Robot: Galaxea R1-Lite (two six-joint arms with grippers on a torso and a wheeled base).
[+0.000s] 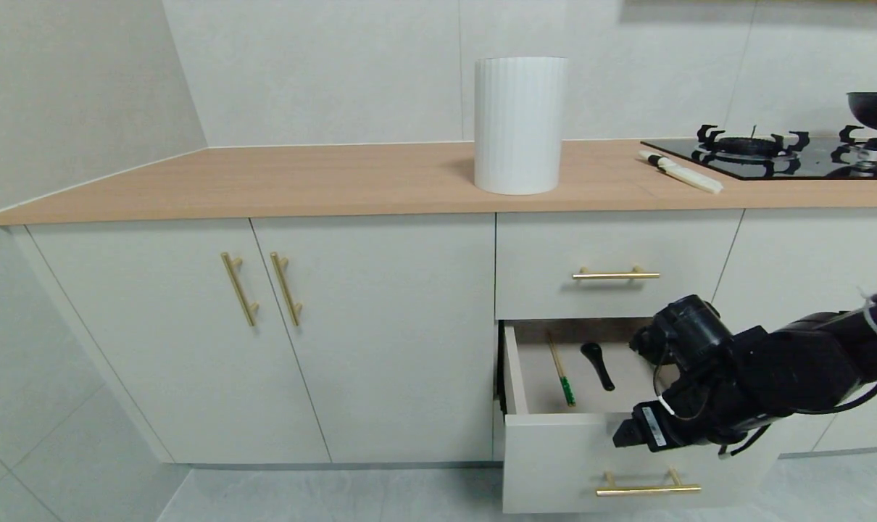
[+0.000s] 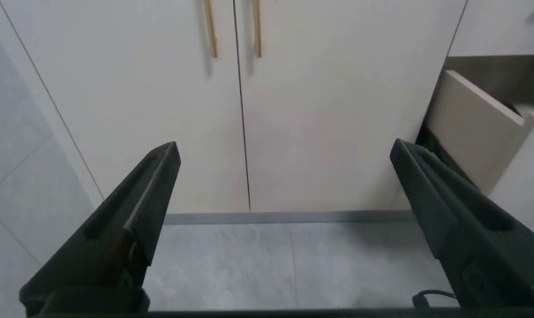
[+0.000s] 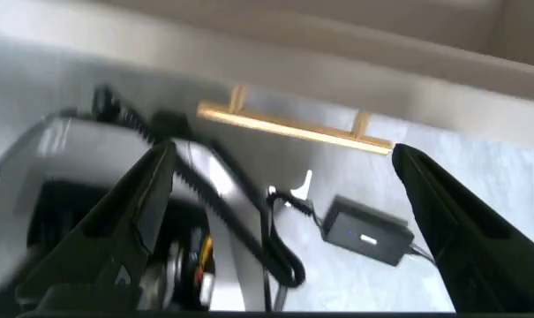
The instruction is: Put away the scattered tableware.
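My right jaws are gaping wide and empty by the open drawer's [image 1: 554,457] front, lower right of the frame. The chopsticks [image 1: 562,373] and black spoon [image 1: 598,366] are lying inside, just up-left. My left jaws are gaping too.

Chopsticks [image 1: 562,373] in drawer [image 1: 514,370], spoon [image 1: 599,366] right (just beside)

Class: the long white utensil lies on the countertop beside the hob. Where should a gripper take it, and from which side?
Take the white utensil near its middle, across its narrow width, from straight above. It lies flat on the countertop, long, slim and slanted to the front edge, so the wrist should probably turn to straddle it.
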